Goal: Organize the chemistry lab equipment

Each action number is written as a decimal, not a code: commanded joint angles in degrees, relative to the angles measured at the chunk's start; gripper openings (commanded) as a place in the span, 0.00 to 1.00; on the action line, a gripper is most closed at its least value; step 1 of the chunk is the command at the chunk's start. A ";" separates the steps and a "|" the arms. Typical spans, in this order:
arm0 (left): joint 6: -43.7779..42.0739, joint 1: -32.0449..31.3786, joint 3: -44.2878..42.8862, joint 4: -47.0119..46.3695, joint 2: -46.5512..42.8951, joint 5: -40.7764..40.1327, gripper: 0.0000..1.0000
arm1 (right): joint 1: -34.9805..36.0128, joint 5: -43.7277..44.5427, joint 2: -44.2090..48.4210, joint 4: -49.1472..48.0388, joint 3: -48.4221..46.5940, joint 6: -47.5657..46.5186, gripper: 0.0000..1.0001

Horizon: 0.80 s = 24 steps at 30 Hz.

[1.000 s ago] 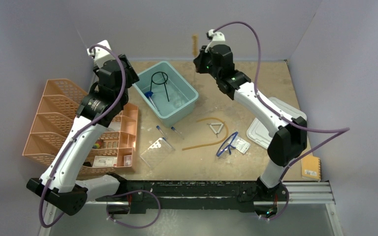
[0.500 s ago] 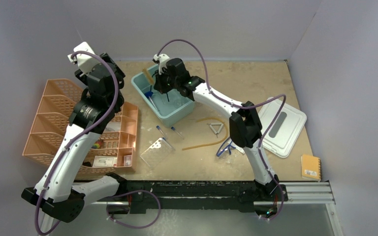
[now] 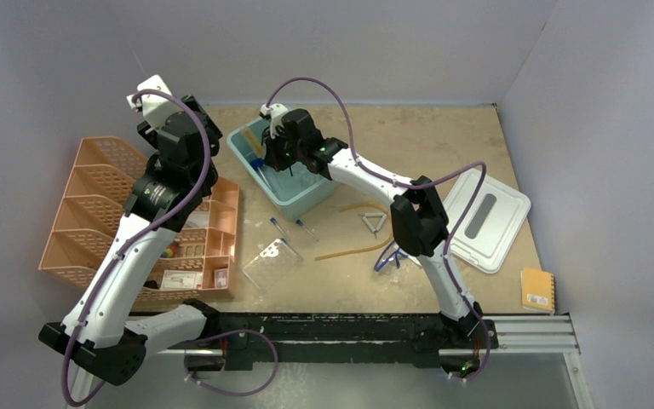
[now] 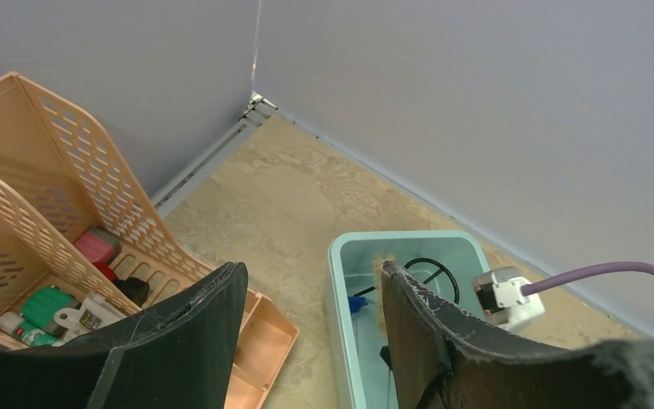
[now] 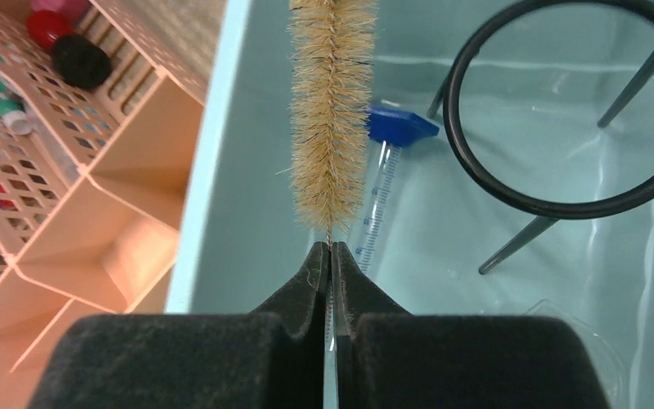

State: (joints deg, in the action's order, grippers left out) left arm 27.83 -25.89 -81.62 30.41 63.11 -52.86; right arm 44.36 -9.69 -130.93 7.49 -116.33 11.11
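Note:
My right gripper [image 5: 329,251] is shut on the wire stem of the bristle brush [image 5: 330,111], holding it over the left side of the teal bin [image 5: 213,170]. Inside the bin stand the black wire ring stand [image 5: 562,111] and a blue-capped tube [image 5: 385,162]. My left gripper [image 4: 311,281] hangs open and empty, high between the orange organizer and the bin. On the table lie the amber tubing [image 3: 353,247], the white triangle [image 3: 376,223], the blue safety glasses [image 3: 389,253], two blue-capped tubes [image 3: 279,227] and the clear rack [image 3: 271,264].
The orange mesh organizer [image 3: 94,213] with small items fills the left side. The pale grey lid [image 3: 487,217] lies at the right, an orange notebook [image 3: 537,290] near the front right. Walls close the back and both sides.
My right arm has swung left from the back middle to over the teal bin, carrying the brush. My left arm has shifted slightly left, away from the bin.

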 commanded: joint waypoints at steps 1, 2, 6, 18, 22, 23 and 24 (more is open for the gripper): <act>-0.17 0.32 0.30 -2.73 -0.27 1.76 0.59 | 0.38 1.45 -0.82 -0.36 0.89 0.48 0.00; -0.09 0.31 0.32 -2.61 -0.15 1.98 0.59 | 0.37 1.47 -0.94 -0.42 1.02 0.49 0.00; 0.03 0.31 0.32 -2.46 0.10 2.45 0.59 | 0.36 1.30 -1.21 -0.01 1.29 0.63 0.02; 1.07 0.31 -0.20 -2.26 0.28 4.00 0.59 | 0.30 0.55 5.34 5.92 -3.57 3.94 0.37; 1.38 0.31 -0.12 -2.14 -0.07 4.97 0.59 | -0.27 2.30 11.30 5.36 -1.35 3.58 0.38; 1.47 0.31 0.08 -2.13 -0.22 5.34 0.59 | -0.77 2.88 13.03 5.00 0.00 3.44 0.38; 1.56 0.31 0.16 -2.19 -0.31 5.70 0.59 | -1.31 3.56 15.03 4.62 1.63 3.16 0.39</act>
State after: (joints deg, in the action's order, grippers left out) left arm 28.47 -25.89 -81.60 30.46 63.75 -48.80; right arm 44.16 -8.19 -127.61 14.63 -116.46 14.24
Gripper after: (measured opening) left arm 0.589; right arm 0.376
